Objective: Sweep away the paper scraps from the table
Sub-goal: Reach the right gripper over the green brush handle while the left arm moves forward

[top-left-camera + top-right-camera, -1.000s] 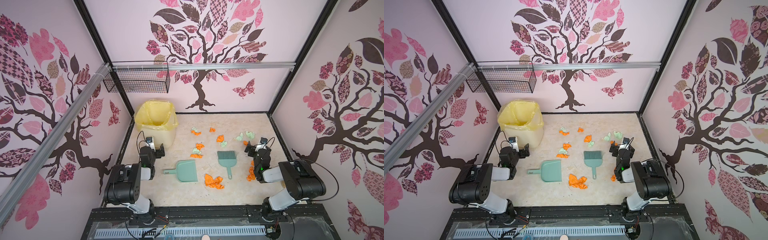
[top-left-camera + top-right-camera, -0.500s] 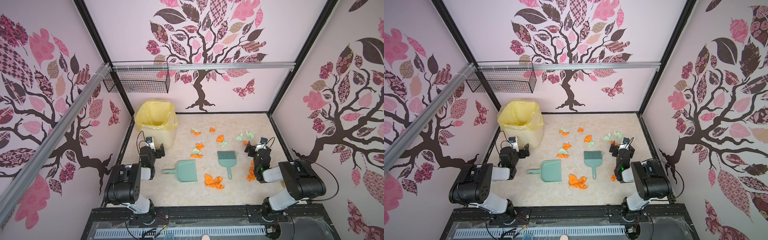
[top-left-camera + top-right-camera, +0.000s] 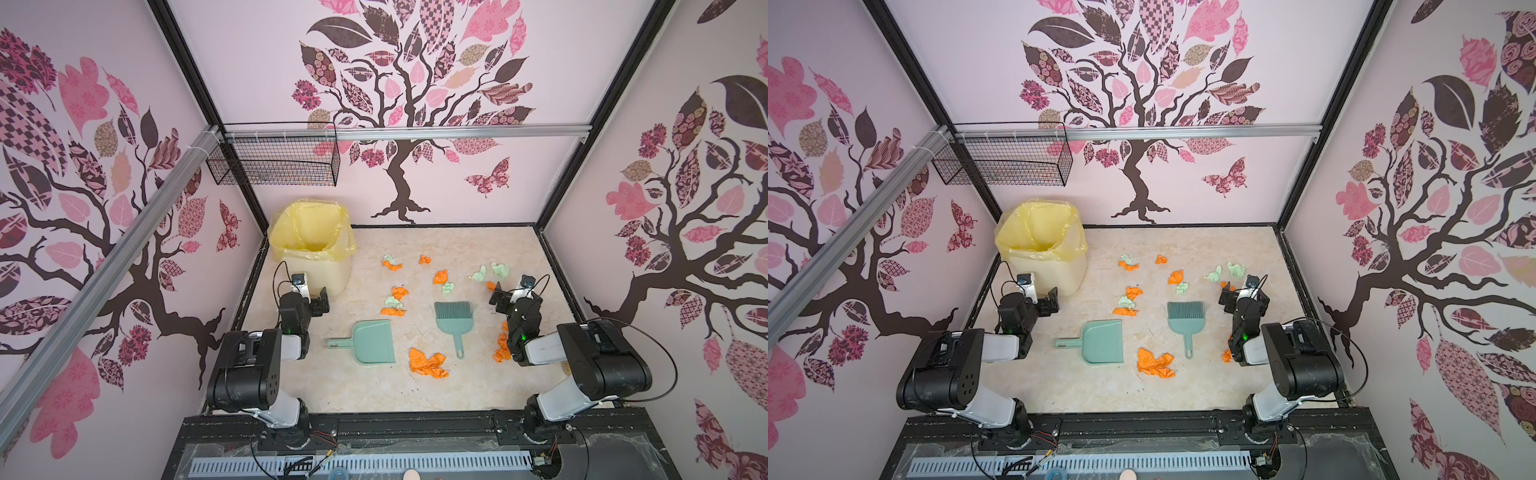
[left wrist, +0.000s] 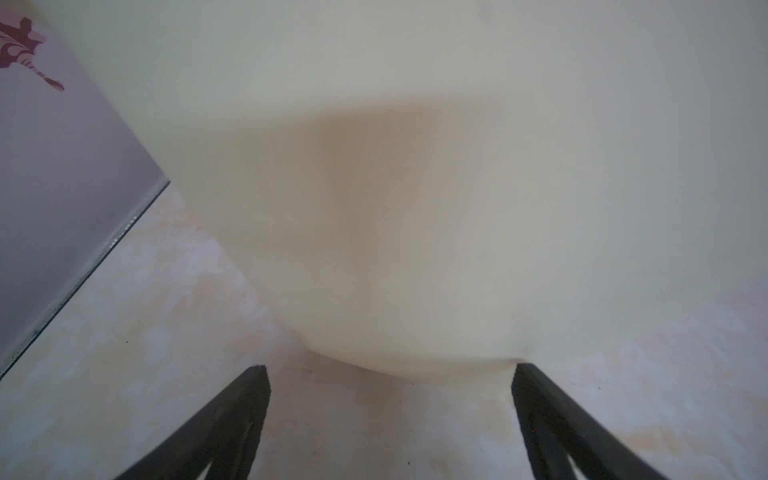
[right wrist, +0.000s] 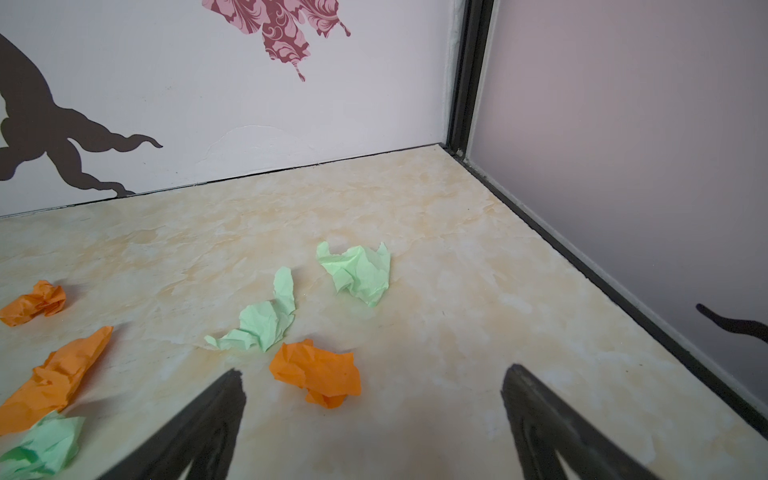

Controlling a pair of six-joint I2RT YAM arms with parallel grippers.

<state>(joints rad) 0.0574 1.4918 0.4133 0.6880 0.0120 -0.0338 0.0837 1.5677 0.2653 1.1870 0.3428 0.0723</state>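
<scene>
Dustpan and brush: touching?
Apart. Both top views show a strip of bare table between the dustpan and the brush.

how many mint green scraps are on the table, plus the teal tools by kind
mint green scraps: 5
teal dustpan: 1
teal brush: 1
total: 7

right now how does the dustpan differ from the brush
The dustpan is a wide smooth scoop; the brush has a bristled head. In both top views the dustpan's handle points left, the brush's toward the robot's base. Both are teal, lie on the table, and neither is held.
</scene>
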